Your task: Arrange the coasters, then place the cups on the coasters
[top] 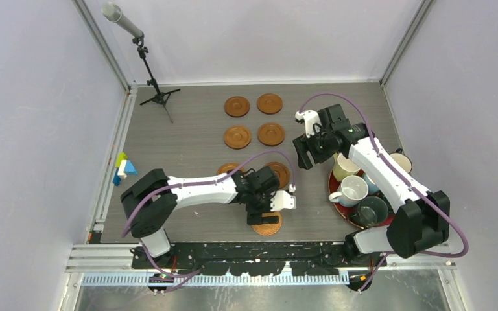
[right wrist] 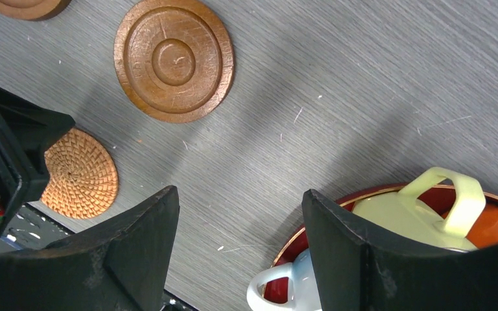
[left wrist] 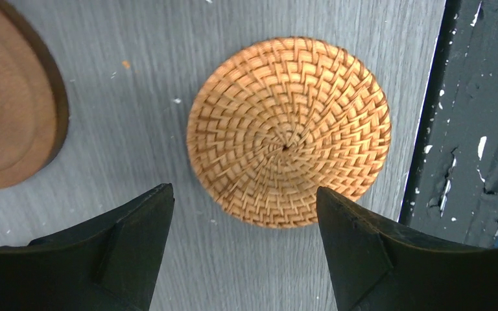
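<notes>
Seen from my remote station: the woven coaster [left wrist: 288,131] lies flat just beside the dark rail at the table's [top: 194,136] near edge, out of line with the wooden coasters [top: 237,106] set in two columns farther up. I judge the danger to be there. A careless nudge from the left fingers [left wrist: 104,259] could push it onto the rail or off the table. The mugs crowd the red tray [right wrist: 285,249] on the right, the pale yellow mug [right wrist: 395,217] among them, so a loose grab could knock a neighbour.

The left arm lies low across the near edge, wrist turned down. Its fingers are spread wide and empty at the edge of the woven coaster, not touching it. The right arm reaches forward and bends left. The right fingers [right wrist: 123,259] are also wide apart and holding nothing, above bare table between tray and coasters.
</notes>
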`<state>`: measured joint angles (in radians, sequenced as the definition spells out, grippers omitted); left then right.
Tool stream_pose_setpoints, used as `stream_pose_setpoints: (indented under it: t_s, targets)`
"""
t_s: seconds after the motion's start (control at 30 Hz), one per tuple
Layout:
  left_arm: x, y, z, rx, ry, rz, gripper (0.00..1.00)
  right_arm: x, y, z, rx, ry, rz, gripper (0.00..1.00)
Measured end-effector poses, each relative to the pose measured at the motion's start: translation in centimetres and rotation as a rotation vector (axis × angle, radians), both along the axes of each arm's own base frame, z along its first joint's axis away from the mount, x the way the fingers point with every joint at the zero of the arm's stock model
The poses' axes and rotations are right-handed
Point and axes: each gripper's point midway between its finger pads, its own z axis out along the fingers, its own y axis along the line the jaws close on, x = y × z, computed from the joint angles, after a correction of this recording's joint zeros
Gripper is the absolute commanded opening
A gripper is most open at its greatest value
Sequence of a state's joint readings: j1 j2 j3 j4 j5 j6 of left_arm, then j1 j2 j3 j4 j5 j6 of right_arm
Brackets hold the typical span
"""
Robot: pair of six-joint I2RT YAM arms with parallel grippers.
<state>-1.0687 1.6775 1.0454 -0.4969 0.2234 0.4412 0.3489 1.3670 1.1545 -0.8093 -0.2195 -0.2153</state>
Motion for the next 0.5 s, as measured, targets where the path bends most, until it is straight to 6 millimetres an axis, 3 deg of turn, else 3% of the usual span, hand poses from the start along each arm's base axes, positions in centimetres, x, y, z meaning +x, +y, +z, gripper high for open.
stream_pose_setpoints:
  t_s: [0.13,0.5]
  targets:
    - [-0.4,-0.4,-1.2,0.023,-0.001,-0.004,0.8,-0.3,-0.4,-0.3,-0.004,0.014,-0.011,0.74]
    - [-0.4,-0.3,-1.3,0.007,-0.013,-0.004,0.72,-0.8,-0.6,-0.7,-0.011,0.041,-0.015,0.73]
